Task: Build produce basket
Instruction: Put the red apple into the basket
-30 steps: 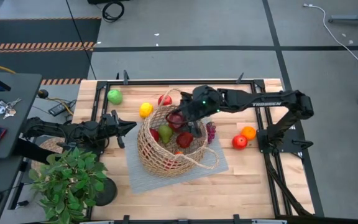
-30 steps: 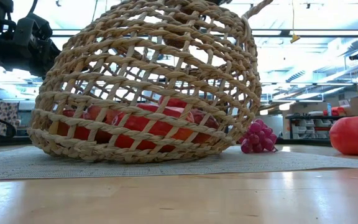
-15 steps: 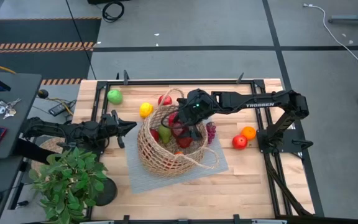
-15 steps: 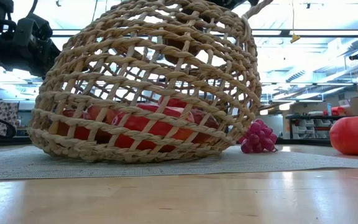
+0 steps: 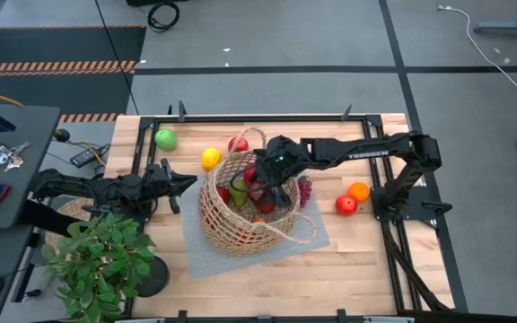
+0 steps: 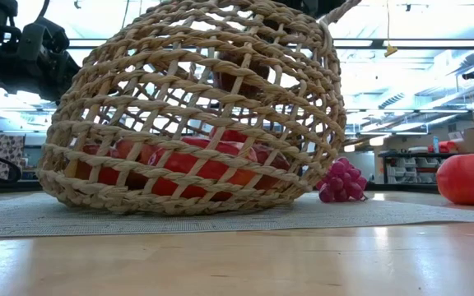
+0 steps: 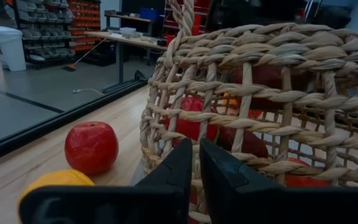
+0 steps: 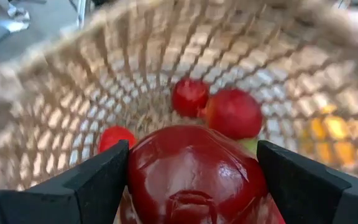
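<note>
The right end effector [image 8: 191,180] was inside the mouth of the basket [image 5: 240,224], its two fingers spread wide around a glossy red pepper [image 8: 194,171]; this piece looked hard, smooth and light, so I judge it could slip, and the grip across its broad middle seemed the safest place. The basket, a stiff open weave on the grey mat [image 5: 303,235] in the middle of the tabletop [image 5: 348,269], already contained several red pieces and a green pear [image 5: 238,192]. The left end effector [image 7: 194,163] waited clenched and empty just left of the basket, while a green apple [image 5: 165,138], a lemon [image 5: 210,158], purple grapes [image 5: 304,189], a red fruit [image 5: 346,205] and an orange [image 5: 359,190] lay outside.
</note>
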Controlling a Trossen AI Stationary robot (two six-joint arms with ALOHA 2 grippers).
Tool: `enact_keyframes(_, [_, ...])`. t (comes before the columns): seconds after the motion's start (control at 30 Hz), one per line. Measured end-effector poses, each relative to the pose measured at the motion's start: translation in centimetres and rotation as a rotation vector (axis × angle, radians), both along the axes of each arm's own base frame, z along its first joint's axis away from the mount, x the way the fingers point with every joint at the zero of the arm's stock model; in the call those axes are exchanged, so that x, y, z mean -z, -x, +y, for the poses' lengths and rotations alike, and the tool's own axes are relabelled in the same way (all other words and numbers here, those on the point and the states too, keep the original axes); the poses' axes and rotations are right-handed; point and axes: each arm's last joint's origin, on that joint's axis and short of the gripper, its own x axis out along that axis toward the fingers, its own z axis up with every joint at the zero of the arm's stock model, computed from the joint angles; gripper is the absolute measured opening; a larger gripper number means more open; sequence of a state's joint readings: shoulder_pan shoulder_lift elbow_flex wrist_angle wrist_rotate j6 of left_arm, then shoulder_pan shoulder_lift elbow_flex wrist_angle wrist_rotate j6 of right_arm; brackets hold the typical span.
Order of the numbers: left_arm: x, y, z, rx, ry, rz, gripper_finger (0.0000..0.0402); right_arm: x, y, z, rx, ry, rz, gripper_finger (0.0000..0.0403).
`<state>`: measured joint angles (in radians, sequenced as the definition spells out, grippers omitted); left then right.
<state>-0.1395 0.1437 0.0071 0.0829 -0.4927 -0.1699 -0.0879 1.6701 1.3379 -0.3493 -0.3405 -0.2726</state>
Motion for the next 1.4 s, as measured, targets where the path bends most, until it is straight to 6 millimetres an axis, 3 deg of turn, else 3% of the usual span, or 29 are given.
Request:
enact_keyframes(0.33, [0.0,0.0,0.0,0.0,0.0,0.002,0.0033,0.9,-0.1,0.0,-0.004,0.038,0.038,0.035])
enact_keyframes(0.67, [0.0,0.0,0.0,0.0,0.0,0.001,0.004,0.9,0.0,-0.1,0.011,0.037,0.05,0.0396])
enact_keyframes(0.93, [0.0,0.0,0.0,0.0,0.0,0.001,0.0033,0.7,0.0,-0.1,0.029,0.016,0.055,0.0397])
enact_keyframes(1.2, [0.0,0.0,0.0,0.0,0.0,0.0,0.0039,-4.1,0.9,-0.2,0.096,0.064,0.017,0.0395])
enact_keyframes(1.4, [0.0,0.0,0.0,0.0,0.0,0.0,0.0037,-7.9,4.2,-0.1,0.189,0.121,-0.046,0.0384])
